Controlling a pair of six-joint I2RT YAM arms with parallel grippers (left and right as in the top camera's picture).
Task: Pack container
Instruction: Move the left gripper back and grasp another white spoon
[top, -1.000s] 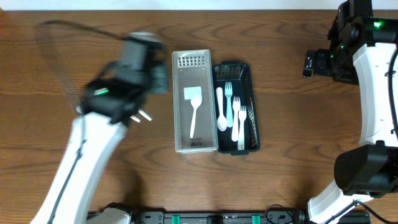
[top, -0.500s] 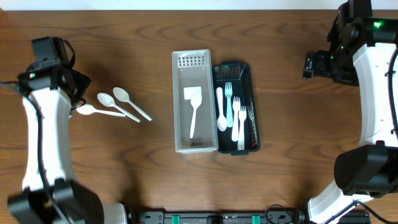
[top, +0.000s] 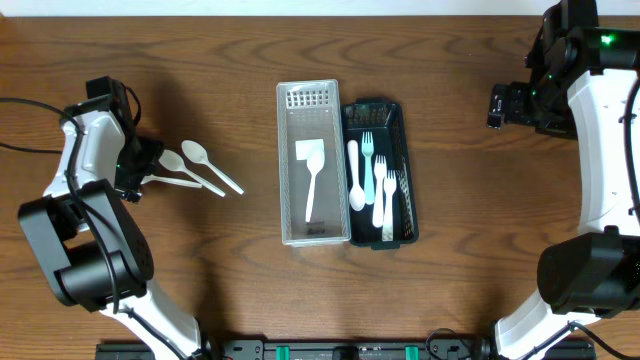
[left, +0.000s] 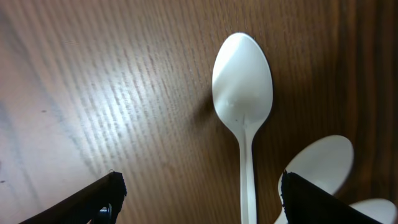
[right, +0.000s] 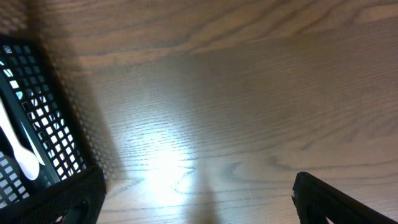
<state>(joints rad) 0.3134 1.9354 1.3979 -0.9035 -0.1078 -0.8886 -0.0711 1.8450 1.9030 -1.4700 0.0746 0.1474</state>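
Left hand (left: 200, 186) gapes above white spoon (left: 242, 87); right hand (right: 199, 199) wide.

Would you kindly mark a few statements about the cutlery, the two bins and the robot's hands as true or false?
1. The clear container holds one white spatula. True.
2. Every spoon is in the black basket. False: three loose spoons lie on the table, left of the clear container.
3. The left hand is open, with a spoon's handle between its fingers. True.
4. The right hand grips a fork. False: it is open and empty, over bare wood to the right of the black basket.
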